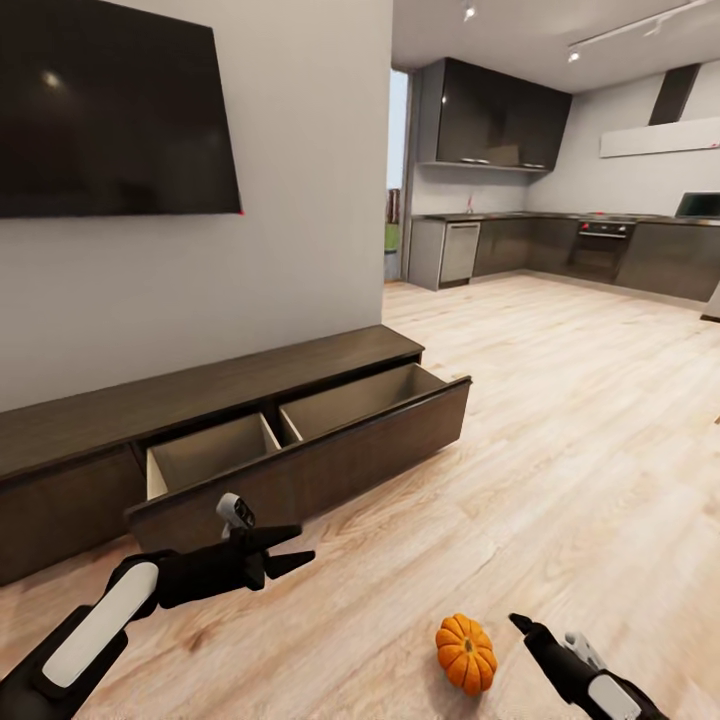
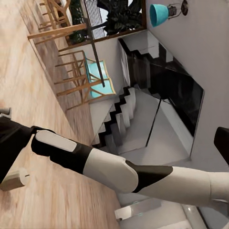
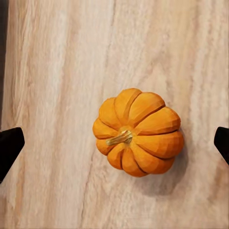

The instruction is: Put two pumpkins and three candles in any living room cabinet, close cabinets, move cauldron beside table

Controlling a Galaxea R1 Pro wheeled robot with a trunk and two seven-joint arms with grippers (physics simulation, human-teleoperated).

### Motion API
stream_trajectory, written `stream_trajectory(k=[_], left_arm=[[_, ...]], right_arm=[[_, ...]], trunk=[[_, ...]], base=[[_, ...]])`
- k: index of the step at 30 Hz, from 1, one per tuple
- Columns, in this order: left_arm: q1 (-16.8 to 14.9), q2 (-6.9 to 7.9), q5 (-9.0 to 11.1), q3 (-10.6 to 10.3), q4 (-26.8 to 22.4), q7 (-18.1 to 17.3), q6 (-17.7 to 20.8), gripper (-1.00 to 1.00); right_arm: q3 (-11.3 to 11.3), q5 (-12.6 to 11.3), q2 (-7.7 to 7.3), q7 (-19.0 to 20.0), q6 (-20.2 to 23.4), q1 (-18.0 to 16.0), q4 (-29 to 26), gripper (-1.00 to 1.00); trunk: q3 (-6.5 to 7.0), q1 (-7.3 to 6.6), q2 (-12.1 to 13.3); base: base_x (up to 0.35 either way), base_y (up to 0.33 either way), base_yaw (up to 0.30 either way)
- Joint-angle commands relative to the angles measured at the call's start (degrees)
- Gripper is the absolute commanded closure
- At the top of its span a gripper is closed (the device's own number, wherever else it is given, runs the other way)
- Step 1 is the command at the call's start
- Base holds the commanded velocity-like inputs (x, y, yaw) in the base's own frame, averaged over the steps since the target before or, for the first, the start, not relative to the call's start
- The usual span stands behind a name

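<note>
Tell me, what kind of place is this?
Probably an open-plan home: a living room with a wall television above a low cabinet, its drawer open, and a kitchen behind. A pumpkin lies on the wood floor.

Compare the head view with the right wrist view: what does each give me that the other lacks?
Head view: the long dark-brown wood cabinet with its wide drawer pulled out, two pale compartments bare, the black wall television, and the left gripper hovering before the drawer front.

Right wrist view: the pumpkin's stem and ribs from directly above, centred between the open fingertips.

Both: the small orange ribbed pumpkin on the light plank floor, and the right gripper beside it.
</note>
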Motion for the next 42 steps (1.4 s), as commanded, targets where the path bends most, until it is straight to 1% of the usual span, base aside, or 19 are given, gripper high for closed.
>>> stream_trajectory(k=[1,4,7,32,35,39,42], left_arm=[[-0.1,0.03,0.2,-0.1,0.1,-0.1,0.2,-1.00],[-0.1,0.02,0.2,-0.1,0.2,-0.1,0.2,-1.00],[-0.1,0.02,0.2,-0.2,0.2,-0.1,0.2,-1.00],[-0.1,0.09,0.2,-0.3,0.0,-0.1,0.2,-1.00],[-0.1,0.10,0.3,-0.4,-1.6,-0.2,0.3,-1.00],[0.2,0.16,0.4,-1.0,-6.2,-0.3,0.5,-1.00],[0.7,0.12,0.6,-1.9,-9.1,-0.3,0.6,-1.00]], right_arm=[[-0.3,-0.5,-0.03,-0.1,0.4,0.0,-0.2,-1.00],[-0.3,-2.1,-0.13,-0.9,0.4,0.0,-0.6,-1.00],[-0.3,-2.5,-0.08,-1.0,0.2,0.0,-0.7,-1.00],[-0.1,-2.5,-0.15,-1.1,0.7,0.0,-0.9,-1.00],[-0.1,-2.5,-0.16,-1.1,0.7,0.0,-0.9,-1.00],[-0.1,-2.5,-0.16,-1.0,0.7,0.0,-0.9,-1.00],[0.0,-2.1,-0.14,-1.0,0.7,0.0,-1.3,-1.00]], trunk=[[-0.28,0.01,0.0],[-0.94,0.09,-0.1],[-1.61,0.17,-0.1],[-7.15,0.81,-0.5],[-7.81,0.89,-0.5],[-8.70,0.99,-0.5],[-9.36,1.07,-0.6]], base=[[0.000,0.000,0.000],[0.000,0.000,0.000],[0.000,0.000,0.000],[0.000,0.000,0.000],[0.000,0.000,0.000],[0.000,0.000,0.000],[0.000,0.000,0.000]])
